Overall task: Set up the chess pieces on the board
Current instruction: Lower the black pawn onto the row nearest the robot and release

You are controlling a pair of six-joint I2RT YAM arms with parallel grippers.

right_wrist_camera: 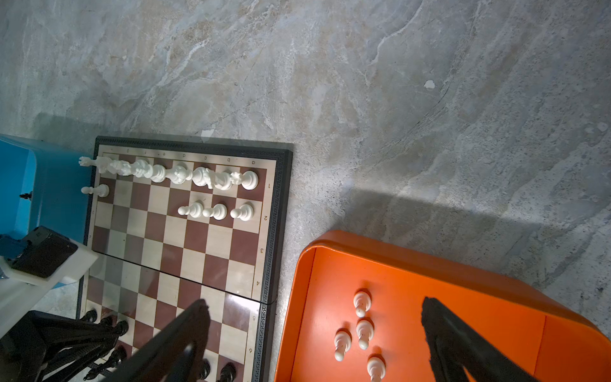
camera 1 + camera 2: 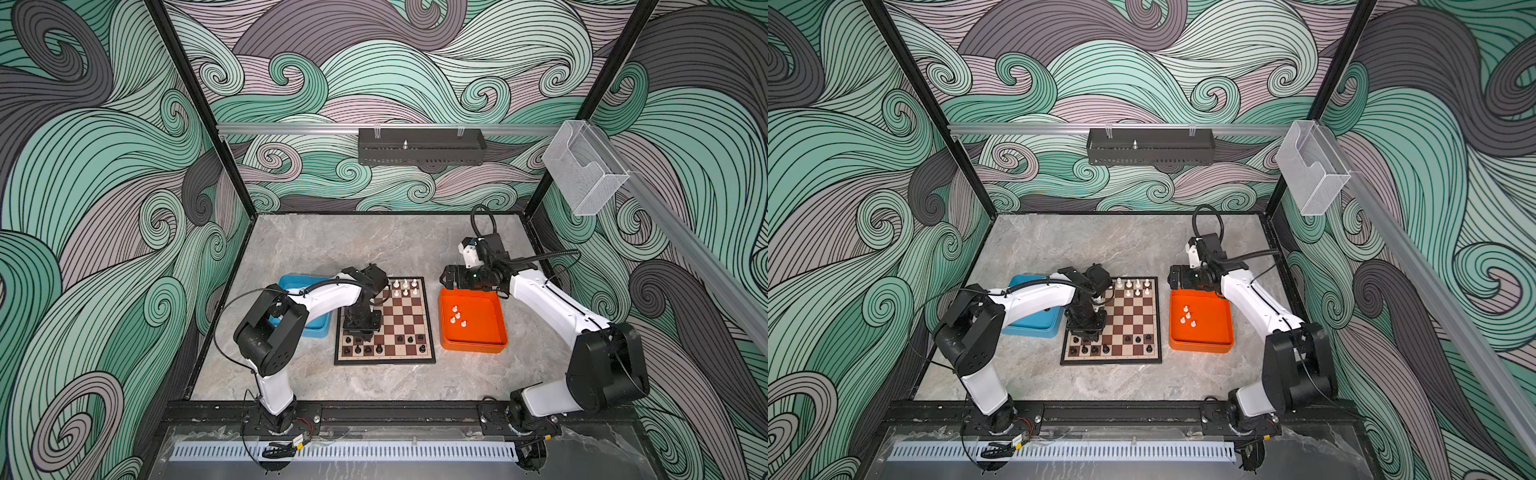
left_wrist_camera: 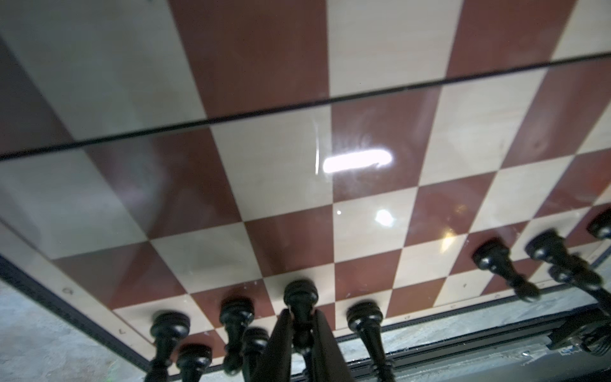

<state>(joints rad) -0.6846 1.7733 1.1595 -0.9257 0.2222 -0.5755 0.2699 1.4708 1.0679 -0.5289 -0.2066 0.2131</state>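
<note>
A grey marbled tabletop lies inside a booth whose walls carry green, mauve and grey wave swirls. At the left sits a blue tray, its inside mostly hidden by the left arm. The left gripper stands over the board's near rows, fingers close on either side of an upright black pawn; whether they pinch it I cannot tell. The chessboard lies in the middle. By my count eleven black pieces stand on its near two rows. White pieces fill its far two, four of them pawns. Just right of it, an orange tray holds four white pawns. The right gripper hangs above the tray's far edge, jaws spread wide, empty.
</note>
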